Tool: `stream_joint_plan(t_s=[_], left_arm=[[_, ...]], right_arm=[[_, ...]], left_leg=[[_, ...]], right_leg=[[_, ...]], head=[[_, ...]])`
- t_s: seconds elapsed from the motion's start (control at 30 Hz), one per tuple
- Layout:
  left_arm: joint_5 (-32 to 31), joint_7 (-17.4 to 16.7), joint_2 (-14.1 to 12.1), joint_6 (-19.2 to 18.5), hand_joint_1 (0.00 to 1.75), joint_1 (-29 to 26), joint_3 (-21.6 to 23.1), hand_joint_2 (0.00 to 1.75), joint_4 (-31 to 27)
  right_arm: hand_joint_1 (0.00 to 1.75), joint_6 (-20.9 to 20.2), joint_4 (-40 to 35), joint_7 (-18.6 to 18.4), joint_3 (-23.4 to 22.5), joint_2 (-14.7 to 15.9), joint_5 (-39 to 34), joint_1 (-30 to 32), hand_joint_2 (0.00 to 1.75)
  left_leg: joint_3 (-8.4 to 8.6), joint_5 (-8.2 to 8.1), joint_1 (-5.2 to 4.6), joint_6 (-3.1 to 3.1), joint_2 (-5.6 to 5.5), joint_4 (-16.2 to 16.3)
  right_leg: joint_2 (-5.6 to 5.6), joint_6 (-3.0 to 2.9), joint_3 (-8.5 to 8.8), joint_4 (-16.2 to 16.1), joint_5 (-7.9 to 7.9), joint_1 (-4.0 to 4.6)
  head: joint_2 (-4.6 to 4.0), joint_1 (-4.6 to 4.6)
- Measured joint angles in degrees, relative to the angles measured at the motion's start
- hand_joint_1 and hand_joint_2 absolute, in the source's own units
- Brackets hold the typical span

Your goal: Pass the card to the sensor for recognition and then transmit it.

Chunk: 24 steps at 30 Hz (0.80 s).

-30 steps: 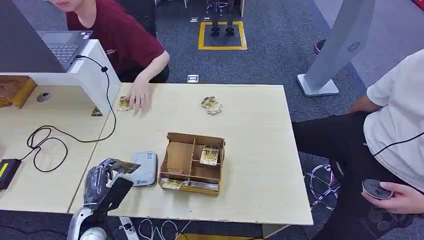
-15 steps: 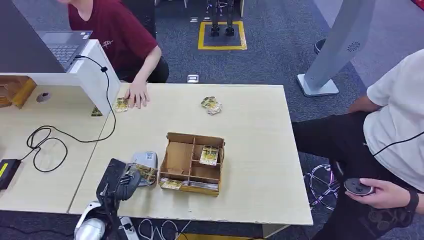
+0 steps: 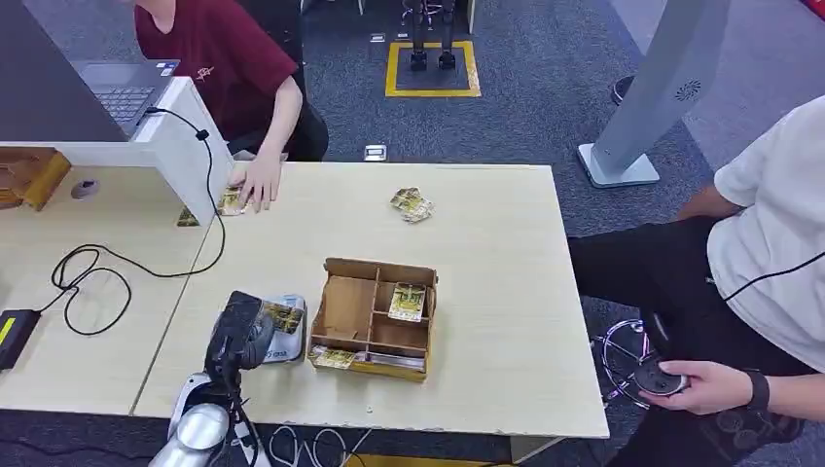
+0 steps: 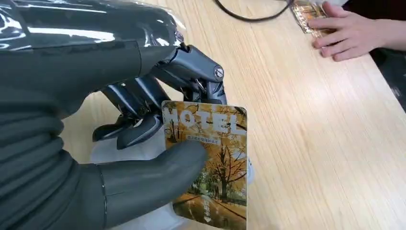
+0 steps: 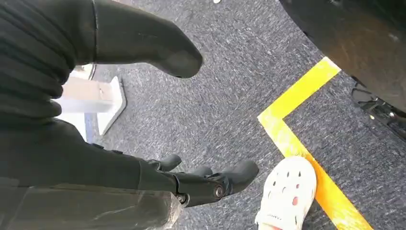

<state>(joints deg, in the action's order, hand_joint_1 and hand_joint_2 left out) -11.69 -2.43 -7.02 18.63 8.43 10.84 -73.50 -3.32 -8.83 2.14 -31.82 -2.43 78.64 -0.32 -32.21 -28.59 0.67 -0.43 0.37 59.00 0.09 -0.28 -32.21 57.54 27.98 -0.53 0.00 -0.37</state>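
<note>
My left hand [image 3: 244, 334] hovers over the white sensor box [image 3: 288, 333] near the table's front edge, beside the cardboard box. It pinches a yellow hotel card [image 4: 213, 158] between thumb [image 4: 158, 170] and fingers, the card lying flat just above the sensor [image 4: 107, 151]. In the head view the card [image 3: 283, 315] shows past the knuckles. My right hand [image 5: 191, 184] hangs over the grey carpet with its fingers apart and nothing in it.
A cardboard divider box [image 3: 375, 316] with cards sits right of the sensor. More cards [image 3: 412, 204] lie at the table's far side. A person's hand [image 3: 259, 183] rests on cards at the far left; another person sits at right. A black cable [image 3: 88, 272] loops left.
My left hand has moved forward and right with the card, from the table's front edge to above the sensor. The far person's hand slid slightly left.
</note>
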Motion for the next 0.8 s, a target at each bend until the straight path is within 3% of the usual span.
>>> stream_joint_plan(t_s=[0.53,0.8], left_arm=[[-3.17,2.05,0.90,3.71,1.75,3.40,-0.13,1.75,11.06],[-9.25,2.08,1.25,7.01,1.75,3.99,-0.63,1.75,15.21]], right_arm=[[0.00,-0.11,0.00,-0.33,0.07,-0.07,0.28,-0.03,1.75],[0.00,-0.04,0.00,-0.33,0.11,-0.07,0.31,-0.05,1.75]], left_leg=[[-0.01,0.00,0.00,0.00,0.00,0.00],[0.08,0.00,0.00,0.00,-0.01,-0.02]], right_leg=[[0.00,0.00,0.03,0.00,0.00,0.00],[-0.02,0.00,0.15,0.00,0.00,0.00]], head=[[0.00,0.02],[0.00,0.02]])
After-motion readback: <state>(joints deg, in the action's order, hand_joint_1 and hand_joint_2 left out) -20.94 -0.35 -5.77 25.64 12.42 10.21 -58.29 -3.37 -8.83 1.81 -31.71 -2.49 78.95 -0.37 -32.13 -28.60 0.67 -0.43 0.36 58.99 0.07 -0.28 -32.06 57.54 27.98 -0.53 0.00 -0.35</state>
